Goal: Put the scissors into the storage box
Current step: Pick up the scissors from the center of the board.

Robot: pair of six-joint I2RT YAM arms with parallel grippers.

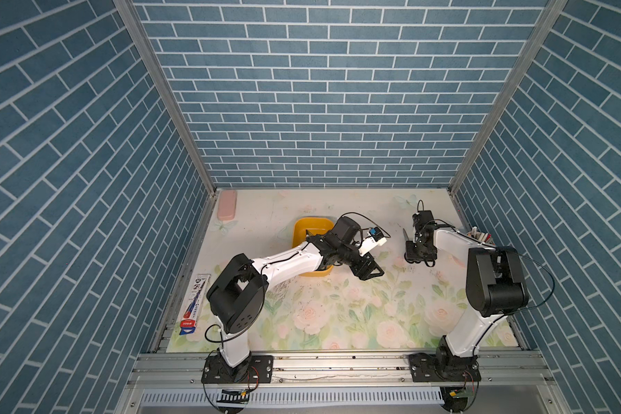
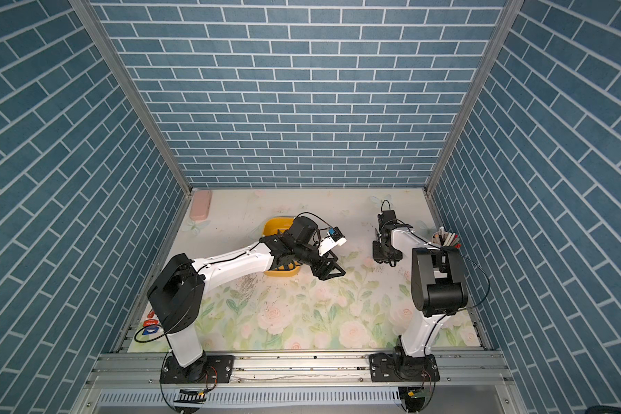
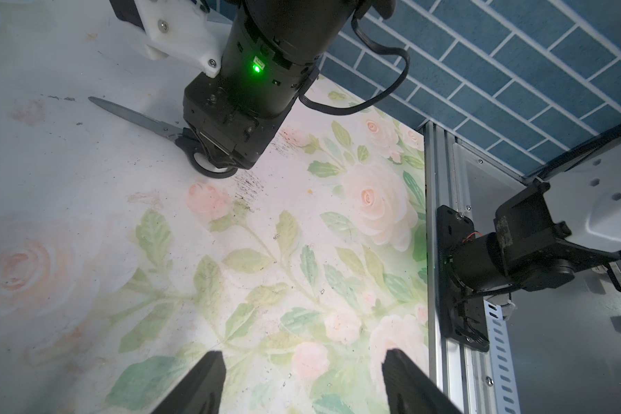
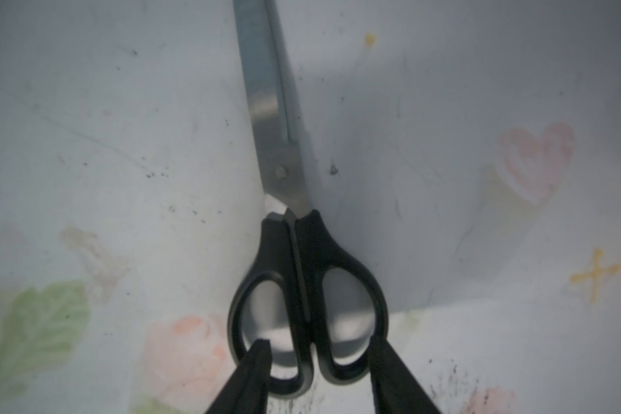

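so the right tool (image 4: 323, 355) straddles the handle loops of the scissors (image 4: 302, 258) lying flat on the desk (image 4: 122, 107), well apart from the box (image 1: 303, 229), presumably to pinch them together, can't tell if it's clamped, left tool (image 3: 303, 358) hangs wide and empty.

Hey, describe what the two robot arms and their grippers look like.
The left arm and right arm have white shells, bulky black joint housings and thin black cables looping alongside. The left gripper and right gripper have black tapered fingers. A green light glows on the right wrist's black body.
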